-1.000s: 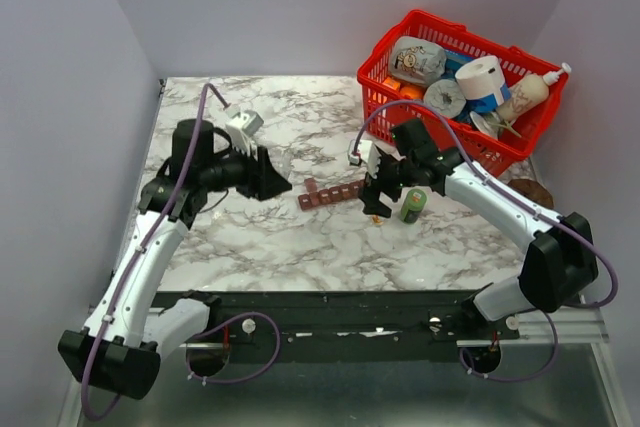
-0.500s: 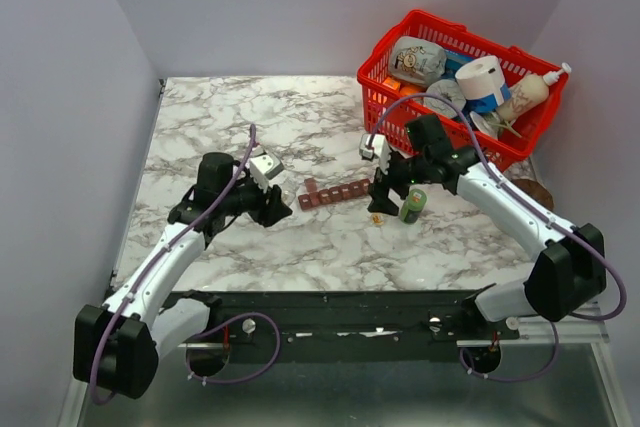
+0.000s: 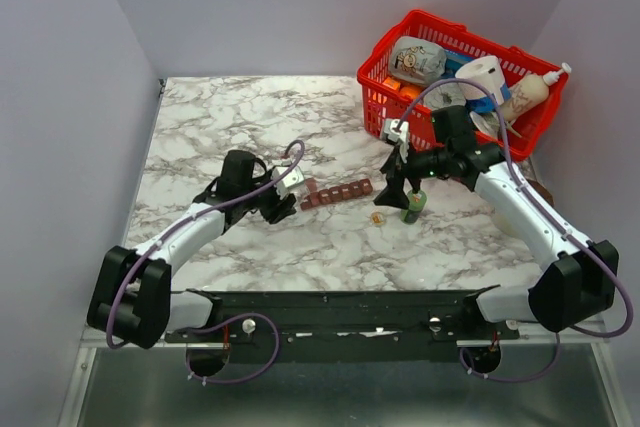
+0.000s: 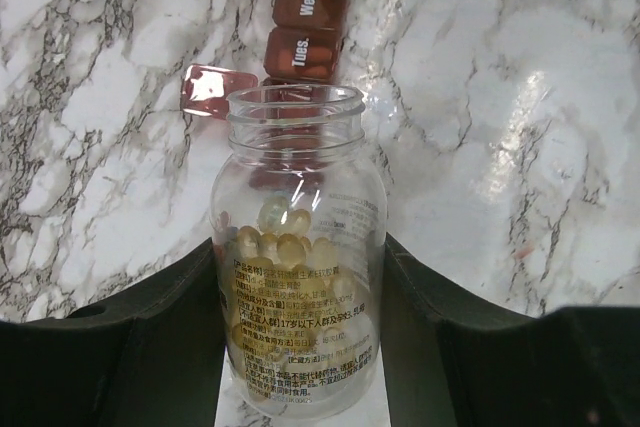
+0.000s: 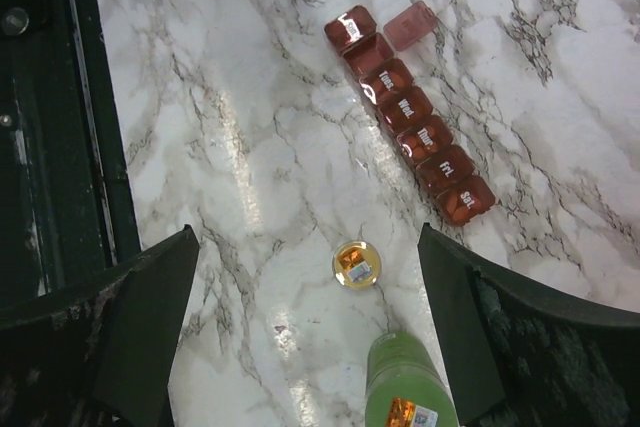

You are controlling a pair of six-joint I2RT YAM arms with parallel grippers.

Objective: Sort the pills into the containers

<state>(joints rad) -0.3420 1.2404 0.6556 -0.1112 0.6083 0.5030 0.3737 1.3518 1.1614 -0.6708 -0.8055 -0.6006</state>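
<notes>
Carried in toward the strip's end over the last second, the yellow pills [image 4: 280, 237] sit in a clear uncapped bottle [image 4: 297, 287] clamped by the left gripper [image 3: 283, 205]. The bottle's mouth is just beside the pill organiser [image 5: 410, 112], whose second lid from the end is flipped open. Above a small cap [image 5: 356, 264] and a green bottle [image 5: 408, 382] on the marble table [image 3: 250, 117] hovers the right gripper [image 3: 393, 190], jaws spread wide and empty.

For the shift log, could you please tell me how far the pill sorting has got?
Done: the clear plastic bottle is uncapped, a small round cap lies on the marble table, and one lid of the dark red seven-compartment organiser strip is open. In hand: the left gripper holds the bottle beside that lid; the right gripper is open. Left: the yellow pills sit in the bottle, none visible in the strip.
</notes>
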